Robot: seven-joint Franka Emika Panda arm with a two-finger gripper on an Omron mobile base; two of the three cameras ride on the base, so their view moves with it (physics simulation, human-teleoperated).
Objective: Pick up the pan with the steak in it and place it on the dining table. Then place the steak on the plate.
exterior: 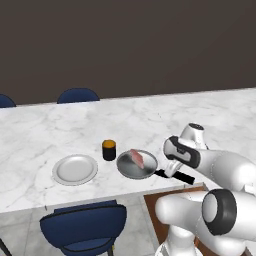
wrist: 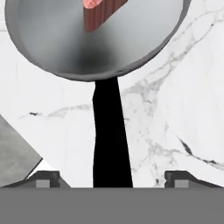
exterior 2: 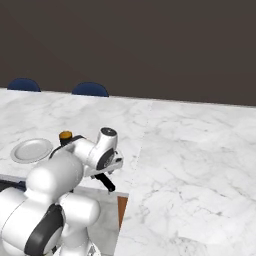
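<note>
- The dining table is long, with a white tabletop that has grey veins. Blue chairs stand at its near and far sides.
- The white arm bends low and reaches out over the near edge of the tabletop. Its hand points down at the pan's handle.
- The pan sits flat on the tabletop, near the edge. Its black handle points back toward the robot.
- The plate lies on the tabletop, near the pan, on its left in the left base view.
- The gripper has its jaws wide apart. One tip is on each side of the handle, and neither tip touches it. The jaws hold nothing.
- A small dark cup stands between the plate and the pan, a little farther back.
- The steak lies inside the pan, toward its far side.
</note>
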